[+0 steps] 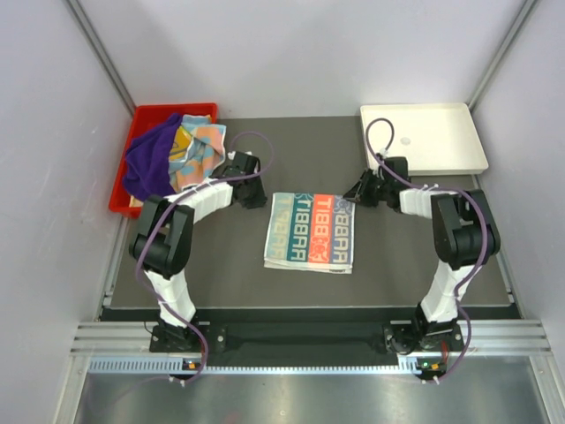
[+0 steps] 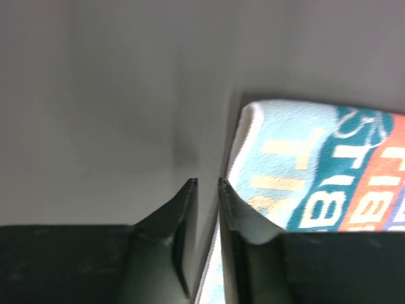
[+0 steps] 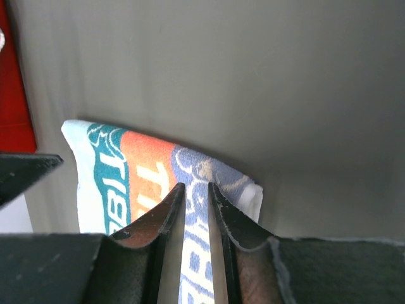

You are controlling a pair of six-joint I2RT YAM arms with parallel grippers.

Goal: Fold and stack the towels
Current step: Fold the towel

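A folded towel [image 1: 309, 231] in teal, orange and blue with big white letters lies flat in the middle of the dark mat. My left gripper [image 1: 257, 196] hovers low at its far left corner. In the left wrist view its jaws [image 2: 207, 182] stand slightly apart with nothing between them, and the towel [image 2: 316, 171] lies just right of the right finger. My right gripper [image 1: 354, 193] sits over the far right corner. Its jaws [image 3: 196, 185] are narrowly open above the towel [image 3: 133, 171], which shows through the gap. A purple towel [image 1: 150, 159] and a multicoloured towel [image 1: 199, 150] lie heaped in the red bin.
The red bin [image 1: 141, 119] stands at the far left, behind my left arm. A white shallow tray [image 1: 433, 141] stands at the far right, just behind my right gripper. Grey walls enclose the mat on three sides.
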